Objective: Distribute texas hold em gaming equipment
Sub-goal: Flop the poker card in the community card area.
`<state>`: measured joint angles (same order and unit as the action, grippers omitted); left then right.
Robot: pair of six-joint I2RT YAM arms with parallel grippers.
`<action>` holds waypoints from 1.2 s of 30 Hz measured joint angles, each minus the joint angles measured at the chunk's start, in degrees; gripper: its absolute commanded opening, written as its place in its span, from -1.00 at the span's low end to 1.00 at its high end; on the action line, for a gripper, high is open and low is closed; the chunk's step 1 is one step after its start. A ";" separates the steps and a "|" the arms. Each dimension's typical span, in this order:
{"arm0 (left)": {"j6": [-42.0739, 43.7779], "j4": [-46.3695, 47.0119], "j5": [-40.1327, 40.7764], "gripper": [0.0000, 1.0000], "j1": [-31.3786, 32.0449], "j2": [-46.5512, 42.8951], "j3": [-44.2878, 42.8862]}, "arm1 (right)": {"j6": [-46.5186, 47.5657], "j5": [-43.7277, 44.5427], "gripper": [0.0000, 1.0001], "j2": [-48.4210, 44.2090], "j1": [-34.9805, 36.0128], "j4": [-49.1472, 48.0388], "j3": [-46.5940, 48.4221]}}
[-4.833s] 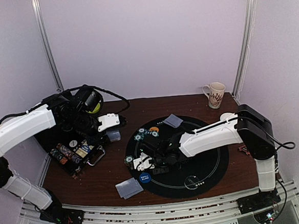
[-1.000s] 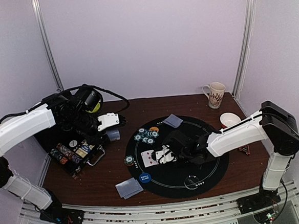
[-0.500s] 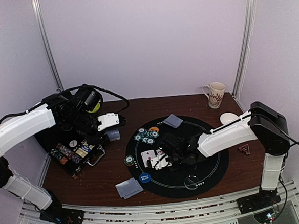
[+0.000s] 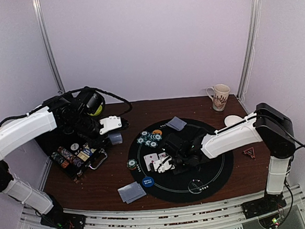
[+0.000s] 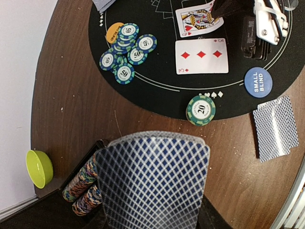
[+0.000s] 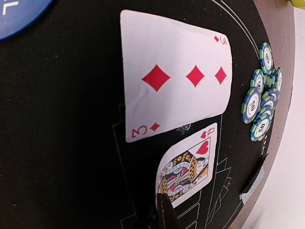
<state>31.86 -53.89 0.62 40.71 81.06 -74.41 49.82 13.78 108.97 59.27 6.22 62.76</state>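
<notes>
Face up on the round black mat (image 4: 219,167), left of centre in the top view: three of diamonds (image 5: 201,56) and, just beside it, queen of hearts (image 5: 198,20). At the queen's edge, the dark tip of the right claw (image 4: 167,162); cannot tell whether spread or pressed together. Up and left of the two in the left wrist view, a heap of teal striped chips (image 5: 125,50), an orange disc (image 5: 113,32) tucked against it. On the mat's near rim, a single green chip (image 5: 200,109) marked 20; right of it, a blue disc (image 5: 258,79) reading SMALL BLIND. Off the mat on the brown tabletop (image 4: 109,175), two overlapping face-down cards (image 5: 275,126). Filling the bottom of the left wrist view, a fan of blue-backed cards (image 5: 155,183), pinched in the left claw (image 4: 114,137), fingers hidden behind it. Left of the fan, rows of chips (image 5: 83,186) in a black tray (image 4: 78,171); further left, a green bowl (image 5: 39,168).
</notes>
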 measured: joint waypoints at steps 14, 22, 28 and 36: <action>0.00 0.00 0.00 -0.07 0.00 0.00 0.00 | -0.31 -0.35 -0.92 1.57 0.02 1.31 2.43; 0.02 0.00 0.00 -0.07 0.00 0.00 0.00 | -0.24 0.00 -0.55 1.60 0.48 1.81 2.54; 0.17 0.02 0.02 -0.07 0.00 0.00 0.00 | -0.35 0.17 -0.39 1.49 0.94 1.68 2.62; 0.22 0.02 0.00 -0.07 -0.02 -0.02 0.00 | -2.67 -2.40 0.97 -1.29 1.75 4.42 2.73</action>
<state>32.08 -53.87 0.62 40.69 81.03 -74.41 47.16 11.38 107.68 61.01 10.63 65.49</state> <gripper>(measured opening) 0.468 0.604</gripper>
